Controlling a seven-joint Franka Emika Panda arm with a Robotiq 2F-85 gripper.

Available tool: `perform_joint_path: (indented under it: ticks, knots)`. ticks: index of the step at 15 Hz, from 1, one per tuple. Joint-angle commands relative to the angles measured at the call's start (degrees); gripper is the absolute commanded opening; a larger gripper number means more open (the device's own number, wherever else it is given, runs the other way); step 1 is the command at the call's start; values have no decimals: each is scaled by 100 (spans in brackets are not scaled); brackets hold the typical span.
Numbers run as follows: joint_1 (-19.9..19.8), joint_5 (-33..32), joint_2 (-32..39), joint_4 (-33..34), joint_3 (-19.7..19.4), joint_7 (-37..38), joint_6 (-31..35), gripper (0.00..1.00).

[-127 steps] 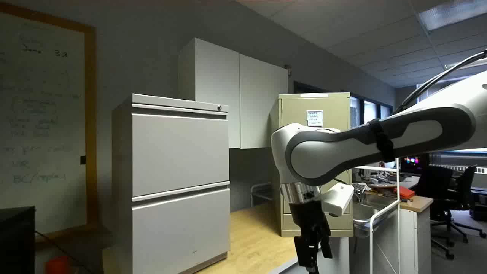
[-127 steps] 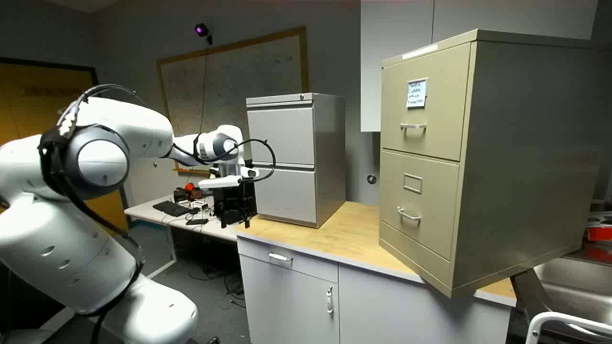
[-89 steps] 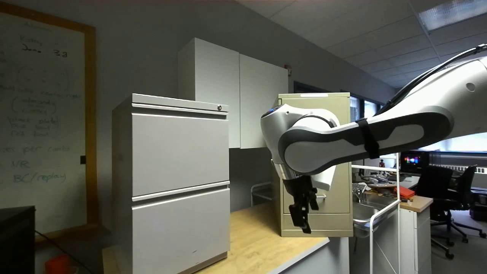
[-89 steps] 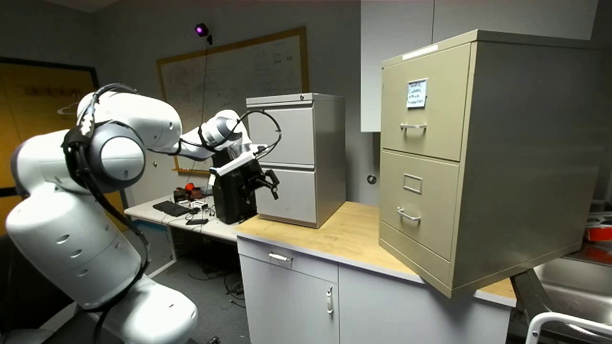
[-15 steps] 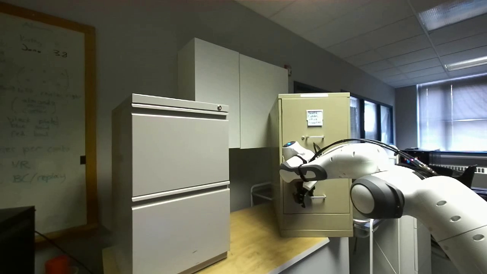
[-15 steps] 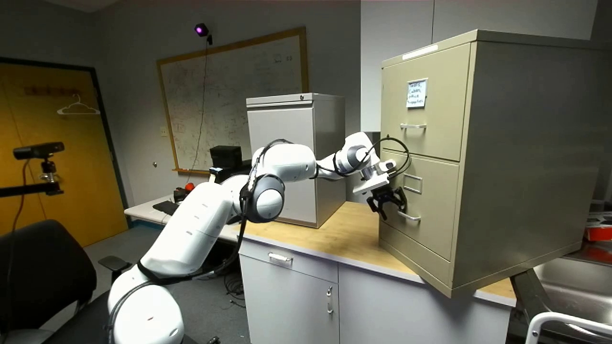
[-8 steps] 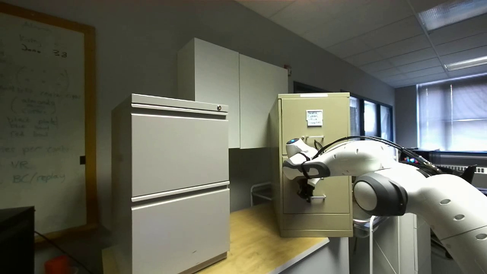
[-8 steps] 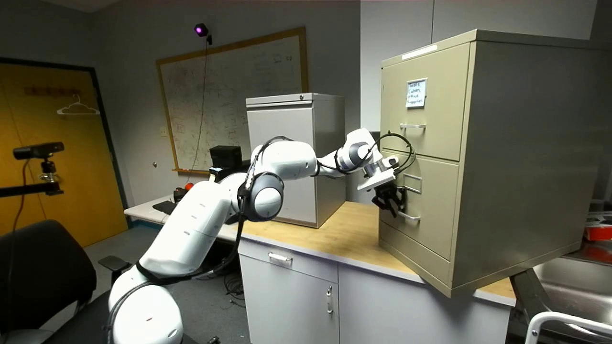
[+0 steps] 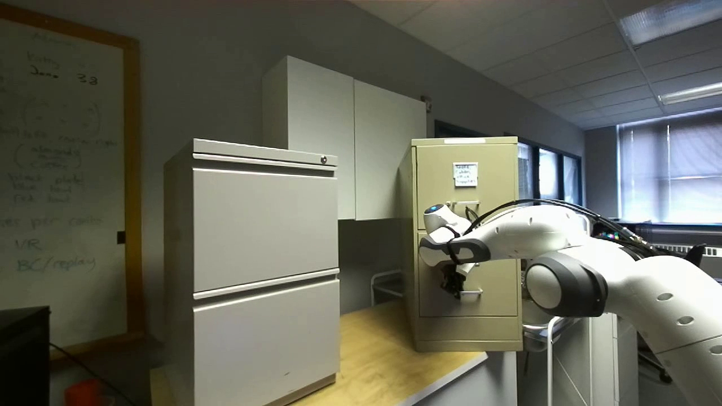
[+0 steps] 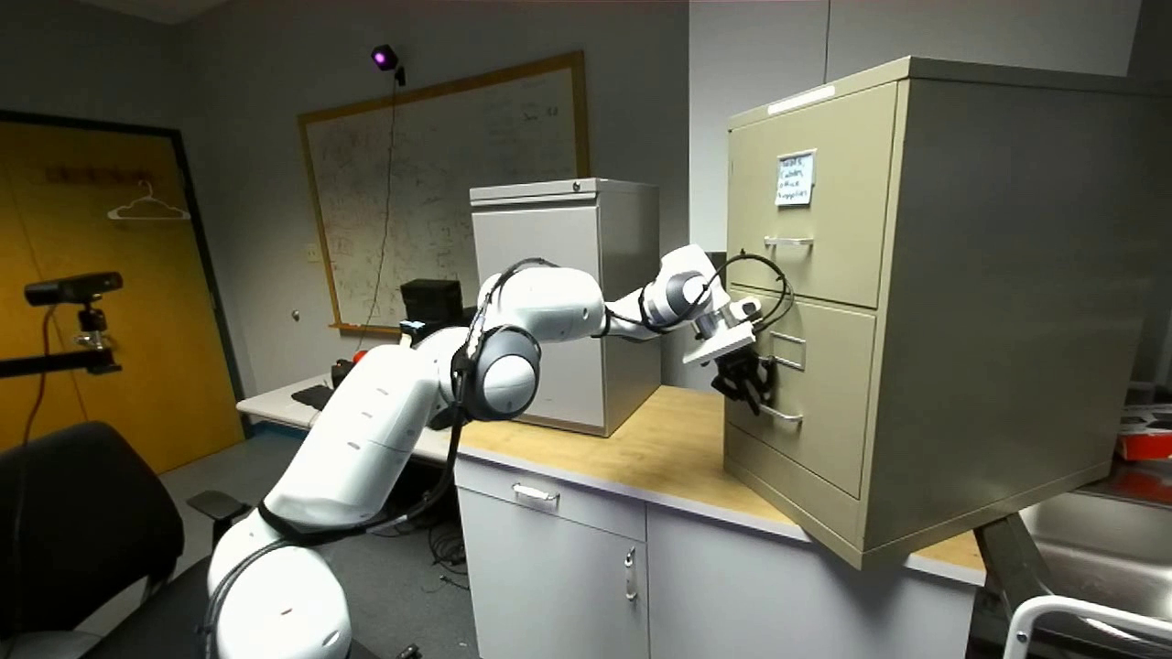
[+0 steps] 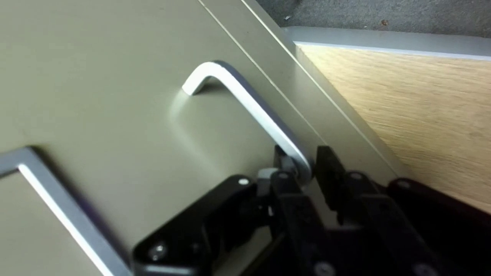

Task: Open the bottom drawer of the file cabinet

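Gripping the handle (image 11: 257,111) near one end, the fingers (image 11: 326,168) straddle it, probably so an outward pull won't slip; the bottom drawer (image 10: 829,389) sits flush, unopened, in the cabinet (image 10: 989,275), under the labelled drawer (image 10: 842,210).

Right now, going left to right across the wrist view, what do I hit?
Metal label-holder frame → silver bottom-drawer handle → wood-grain countertop.
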Motion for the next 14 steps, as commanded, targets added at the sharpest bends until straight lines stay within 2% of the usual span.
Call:
perform_joint_path:
  ticks: [1, 3, 14]
  knots:
    - [331, 222, -387, -559, 343, -93, -415, 10]
    - [336, 146, -406, -630, 344, -71, -354, 8]
    - [297, -87, -751, -1440, 347, -103, 251, 8]
